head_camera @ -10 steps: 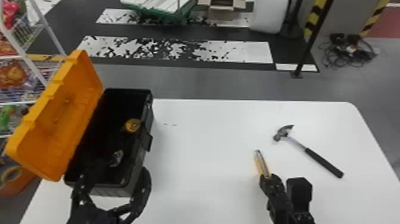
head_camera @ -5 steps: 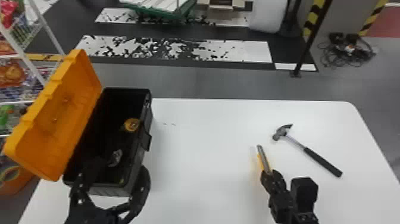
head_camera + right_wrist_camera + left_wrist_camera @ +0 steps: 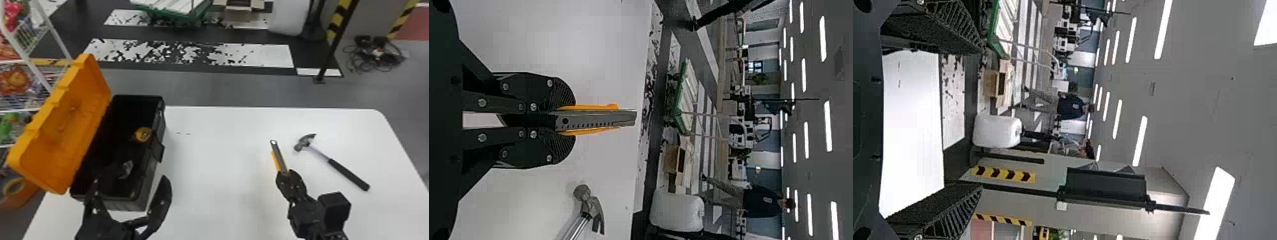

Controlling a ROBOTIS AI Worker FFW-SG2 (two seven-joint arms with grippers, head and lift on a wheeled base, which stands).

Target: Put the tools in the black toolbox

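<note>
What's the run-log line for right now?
right end effector: shut on utility knife | left end effector: open, near black toolbox | lid: open | tape measure: in toolbox | hammer: on table

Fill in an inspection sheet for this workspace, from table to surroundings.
Surface: white table, a few small dark marks.
Job's things: black toolbox, orange lid open; inside, a yellow tape measure and an unclear metallic item; hammer on table, right.
Clutter: cardboard box on the floor beyond.
Grippers: left gripper open at toolbox's near end; right gripper shut on utility knife.
Cables: tangled heap on the floor, far right.
Surroundings: stocked rack at left.
</note>
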